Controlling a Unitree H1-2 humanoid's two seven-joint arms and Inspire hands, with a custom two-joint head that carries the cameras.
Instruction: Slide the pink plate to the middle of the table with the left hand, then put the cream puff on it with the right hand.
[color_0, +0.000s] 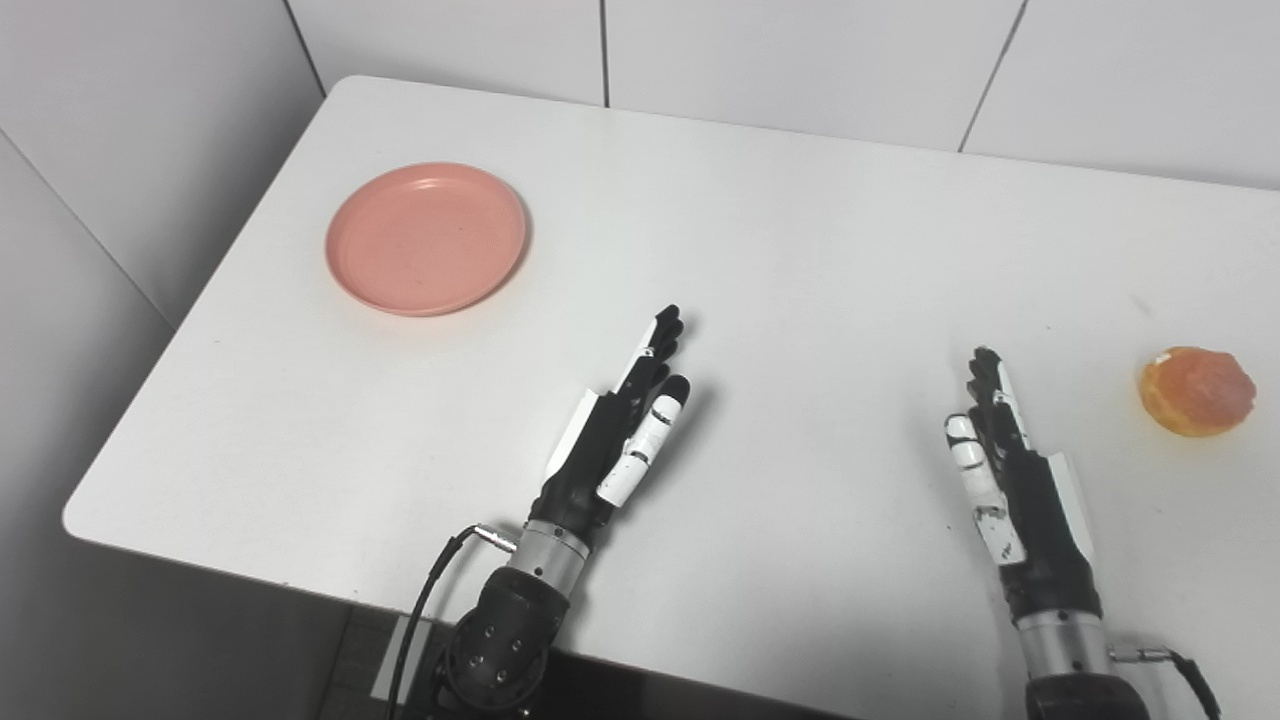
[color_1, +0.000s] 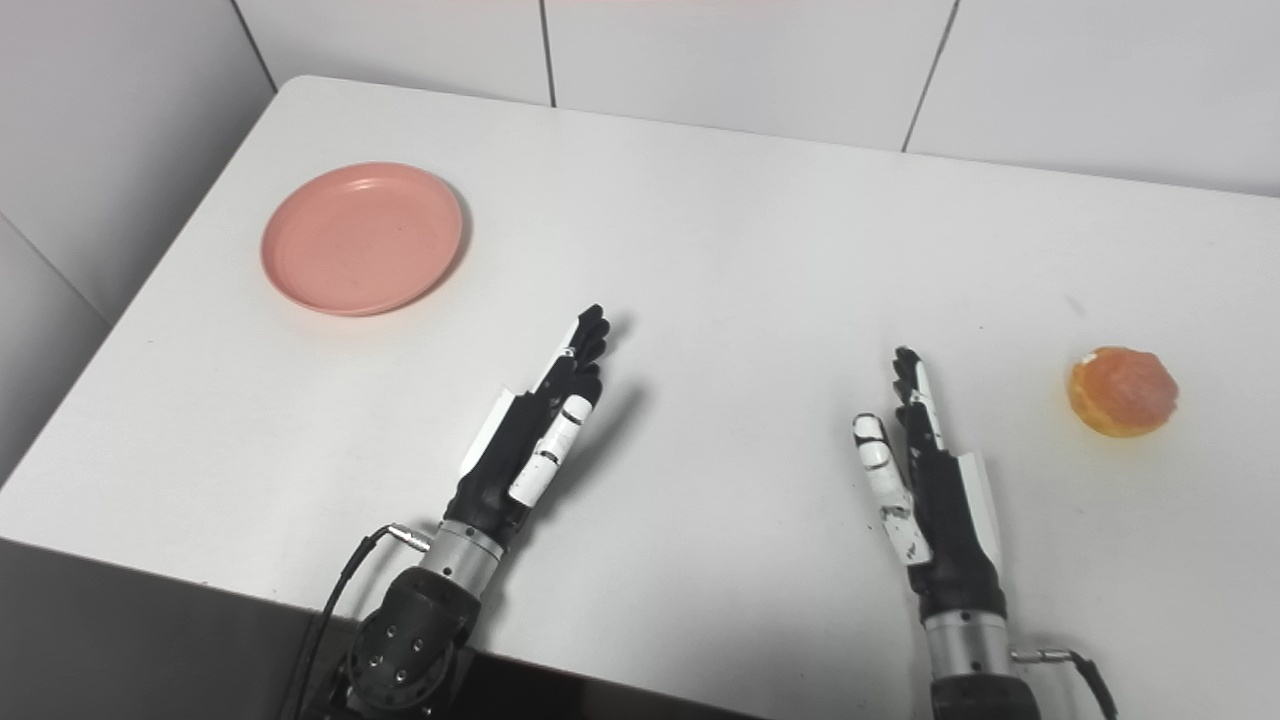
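Left eye view alone: table's (color_1: 700, 250) near-left corner; both views, left hand (color_0: 620, 425) and right hand (color_0: 1005, 470) empty, fingers outstretched.

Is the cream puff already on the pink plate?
No, the cream puff lies on the table's right side, far from the empty pink plate.

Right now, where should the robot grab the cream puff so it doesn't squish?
Probably around its round sides, coming from above. The cream puff sits alone on the table, looks soft, and has no handle. The right hand is open, just left of it.
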